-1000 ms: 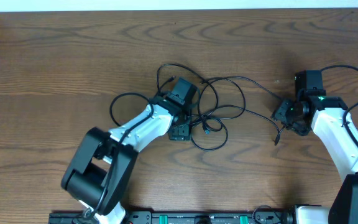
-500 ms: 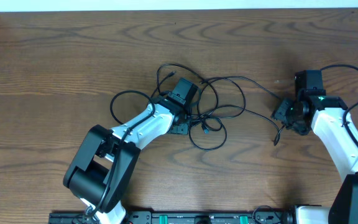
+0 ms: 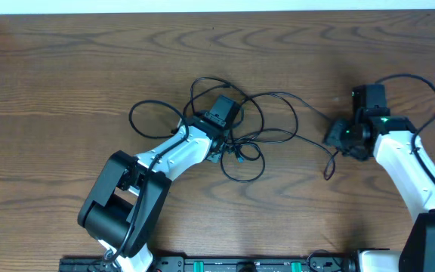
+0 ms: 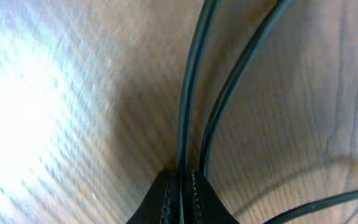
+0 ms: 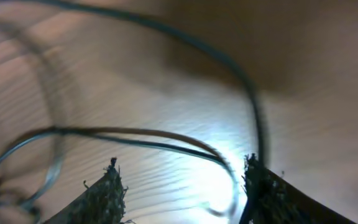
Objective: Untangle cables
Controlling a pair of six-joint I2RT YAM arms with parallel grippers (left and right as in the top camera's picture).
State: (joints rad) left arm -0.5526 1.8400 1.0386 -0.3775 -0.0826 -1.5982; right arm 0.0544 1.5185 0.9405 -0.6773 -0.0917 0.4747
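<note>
Two grippers, grasp step: left gripper (image 4: 180, 182), mid-frame, pinched shut on one strand of the cables (image 3: 270, 121); right gripper (image 5: 182, 186) gapes, gripping nothing. Next, probably: draw that strand clear, slowly.

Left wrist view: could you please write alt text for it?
The left claw, shut at the bottom edge, pinches a black cable running up the frame. A second cable runs beside it over the wooden table.
</note>
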